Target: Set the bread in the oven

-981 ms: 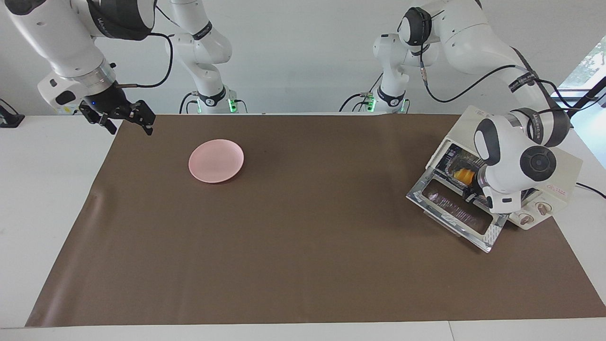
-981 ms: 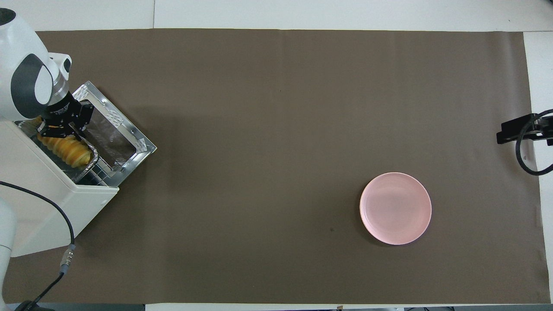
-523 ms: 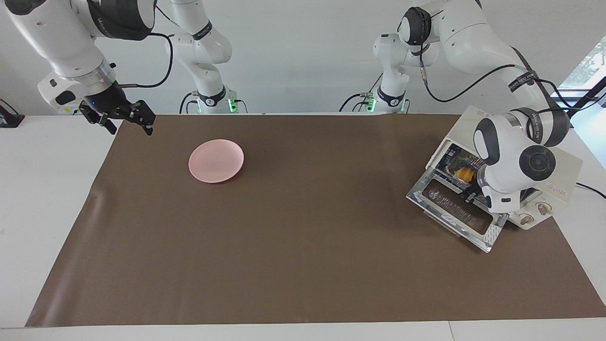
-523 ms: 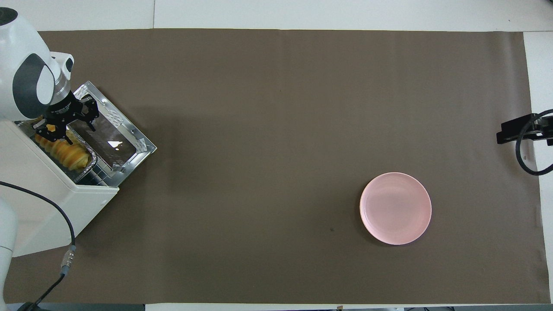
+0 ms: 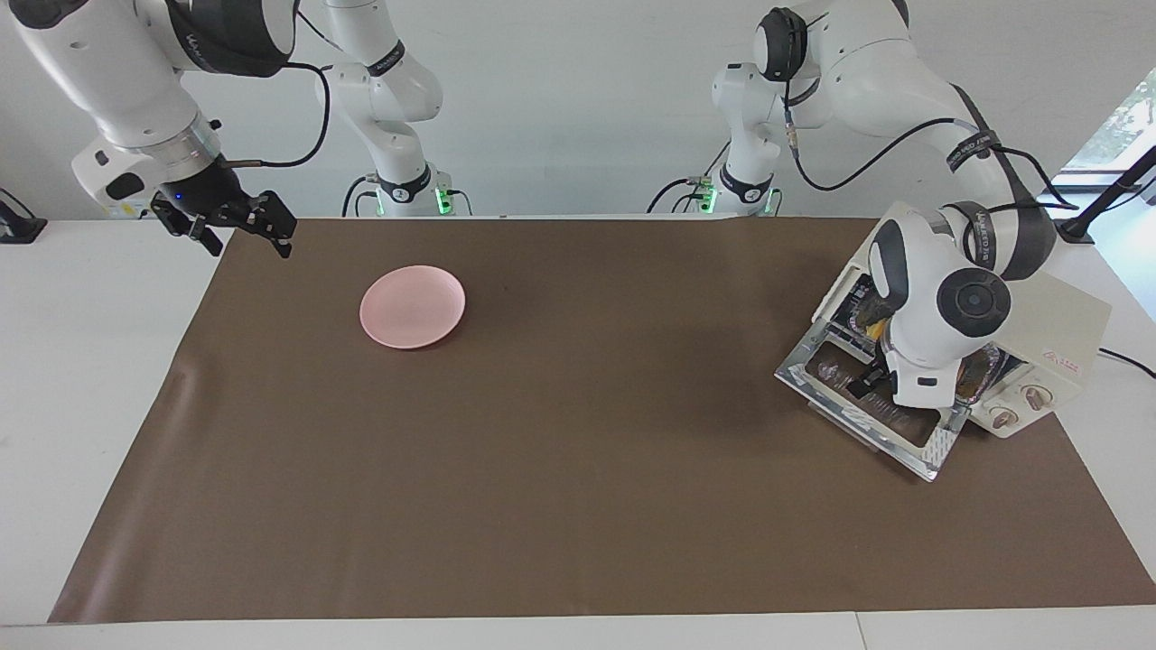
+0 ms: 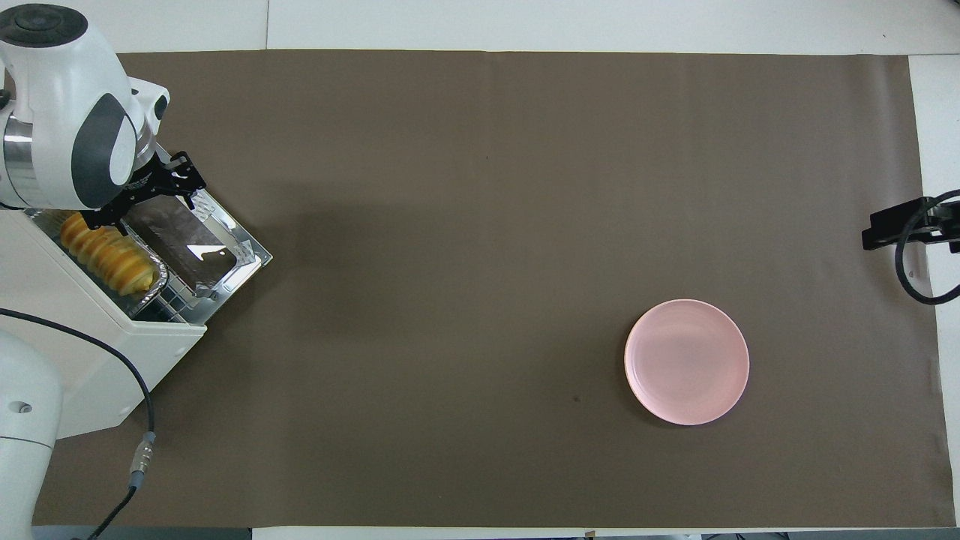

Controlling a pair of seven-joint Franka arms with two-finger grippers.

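Note:
The yellow-orange bread (image 6: pixel 109 255) lies in a crinkled foil tray (image 6: pixel 154 289) on the rack inside the cream-white oven (image 6: pixel 82 352) at the left arm's end of the table. In the facing view the oven (image 5: pixel 1061 320) is partly covered by the left arm. Its glass door (image 6: pixel 196 244) hangs open. My left gripper (image 6: pixel 146 196) is open and empty, raised over the open door just outside the oven's mouth, apart from the bread. My right gripper (image 5: pixel 239 226) waits, open and empty, above the mat's edge at the right arm's end.
A round pink plate (image 6: pixel 687 362) sits empty on the brown mat (image 6: pixel 480 225) toward the right arm's end, also in the facing view (image 5: pixel 413 306). A black cable (image 6: pixel 112 375) runs from the oven's side nearer the robots.
My left gripper has let go of the foil tray's rim, opened and drawn back out of the oven over the door. The bread stays on the tray inside. The right arm has not moved.

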